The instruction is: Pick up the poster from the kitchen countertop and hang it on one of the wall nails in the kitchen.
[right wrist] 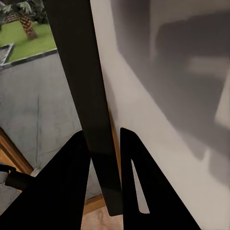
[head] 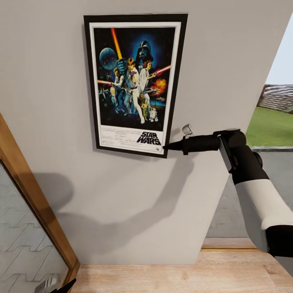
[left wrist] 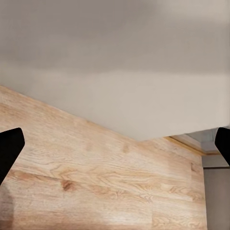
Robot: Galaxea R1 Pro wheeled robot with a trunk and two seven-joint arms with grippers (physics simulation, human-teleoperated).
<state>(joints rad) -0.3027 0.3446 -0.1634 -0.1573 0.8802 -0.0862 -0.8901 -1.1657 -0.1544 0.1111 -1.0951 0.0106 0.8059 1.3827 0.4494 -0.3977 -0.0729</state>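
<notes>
The poster [head: 133, 83], black-framed with a white border and the Star Wars logo at its base, is held just off the grey wall [head: 61, 81], slightly tilted. My right gripper [head: 167, 148] reaches in from the right and pinches the frame's lower right corner. In the right wrist view the frame's thin black edge [right wrist: 81, 96] runs between the two dark fingers [right wrist: 139, 191], which are shut on it. My left gripper [left wrist: 115, 148] hangs low over the wooden floor [left wrist: 96, 177], its fingertips [left wrist: 9, 148] far apart at the picture's sides, open and empty. No nail can be made out.
A wood-framed glass panel [head: 28, 195] slants along the left. To the right of the wall is an opening onto grey paving [head: 280, 171] and a lawn [head: 270, 126]. Light wooden floor [head: 183, 272] lies below the wall.
</notes>
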